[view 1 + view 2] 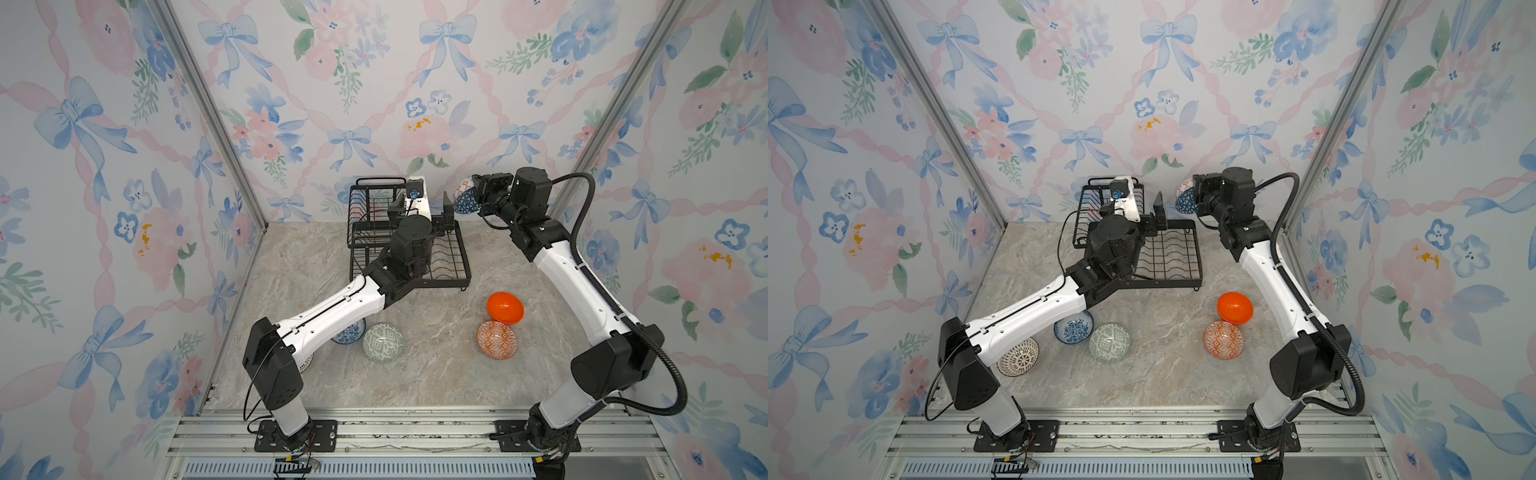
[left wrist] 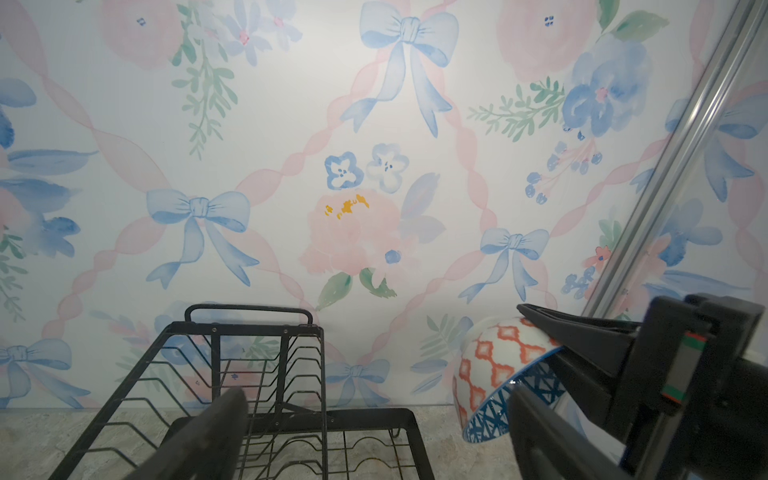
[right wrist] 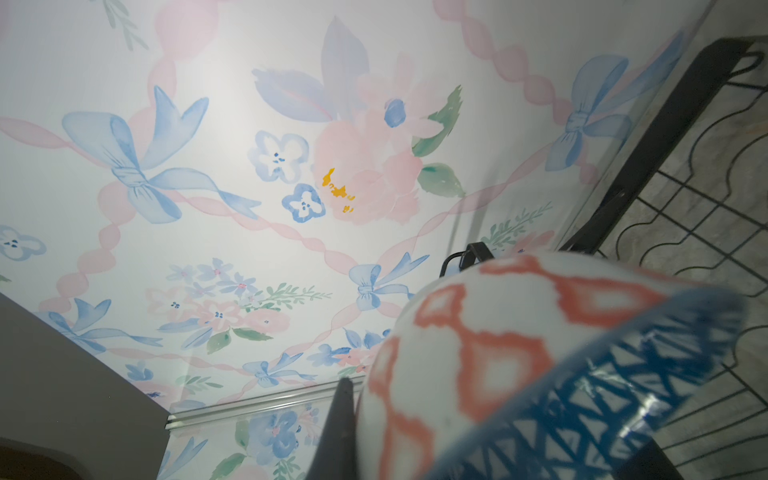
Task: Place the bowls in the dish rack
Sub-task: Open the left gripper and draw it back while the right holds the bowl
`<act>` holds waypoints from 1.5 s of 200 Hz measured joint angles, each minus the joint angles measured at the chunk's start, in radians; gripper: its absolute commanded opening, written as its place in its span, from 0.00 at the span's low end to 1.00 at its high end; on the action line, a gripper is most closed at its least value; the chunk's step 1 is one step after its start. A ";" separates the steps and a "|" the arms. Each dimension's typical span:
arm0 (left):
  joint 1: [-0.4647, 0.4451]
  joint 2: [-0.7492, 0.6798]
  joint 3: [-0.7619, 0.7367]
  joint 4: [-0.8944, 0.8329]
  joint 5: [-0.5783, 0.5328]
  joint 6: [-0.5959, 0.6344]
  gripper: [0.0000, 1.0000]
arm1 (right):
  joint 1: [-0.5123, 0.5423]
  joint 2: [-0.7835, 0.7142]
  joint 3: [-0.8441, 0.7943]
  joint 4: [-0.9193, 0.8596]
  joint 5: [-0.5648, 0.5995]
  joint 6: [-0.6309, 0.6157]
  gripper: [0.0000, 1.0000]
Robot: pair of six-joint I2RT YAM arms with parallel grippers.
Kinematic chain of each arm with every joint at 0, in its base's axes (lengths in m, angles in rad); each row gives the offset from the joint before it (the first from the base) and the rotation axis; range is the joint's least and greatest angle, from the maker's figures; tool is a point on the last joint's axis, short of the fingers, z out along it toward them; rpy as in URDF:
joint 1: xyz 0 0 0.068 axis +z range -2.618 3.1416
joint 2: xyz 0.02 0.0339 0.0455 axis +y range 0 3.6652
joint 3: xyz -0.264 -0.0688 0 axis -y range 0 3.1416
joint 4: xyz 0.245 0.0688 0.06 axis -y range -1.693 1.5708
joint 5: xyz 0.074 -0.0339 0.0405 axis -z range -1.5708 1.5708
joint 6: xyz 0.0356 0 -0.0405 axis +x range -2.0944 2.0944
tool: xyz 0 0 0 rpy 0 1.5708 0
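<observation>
Amid floral walls (image 1: pixel 374 83), over marble tabletop (image 1: pixel 436 374), left claw (image 1: pixel 422 211) gapes wide, right claw (image 1: pixel 476 193) grips red-and-white bowl (image 1: pixel 463 202)

Three flat walls close the space in, all papered alike: a pale back wall (image 1: pixel 374 104) with watercolour blue bows, pink ribbon lattice and pink blooms, and matching side walls on the left (image 1: pixel 83 208) and right (image 1: pixel 706 208). Slim brushed-aluminium corner posts (image 1: pixel 212 112) (image 1: pixel 621 104) mark the seams. The floor of the space is a grey-beige marble-patterned tabletop (image 1: pixel 436 374), matte and veined. Along its near edge run silver grooved aluminium rails (image 1: pixel 415 432), with a slotted metal strip (image 1: pixel 374 467) below. The light is soft and even, brightest on the back wall.
</observation>
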 measured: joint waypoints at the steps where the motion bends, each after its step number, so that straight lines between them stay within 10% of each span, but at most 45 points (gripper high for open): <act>1: 0.000 -0.001 0.001 -0.005 0.000 -0.002 0.98 | -0.004 -0.003 -0.005 0.002 -0.002 -0.003 0.00; 60: 0.073 -0.048 0.098 -0.378 0.129 -0.055 0.98 | -0.070 -0.078 -0.164 0.056 -0.042 -0.075 0.00; 100: 0.342 -0.116 0.099 -0.519 0.372 -0.134 0.98 | -0.031 -0.078 -0.223 0.076 -0.026 -0.168 0.00; 206: 0.704 -0.147 -0.222 -0.415 0.812 -0.163 0.98 | 0.033 0.139 -0.329 0.321 -0.006 -0.293 0.00; 300: 0.720 -0.176 -0.343 -0.273 1.113 -0.101 0.98 | 0.103 0.386 -0.304 0.536 -0.037 -0.260 0.00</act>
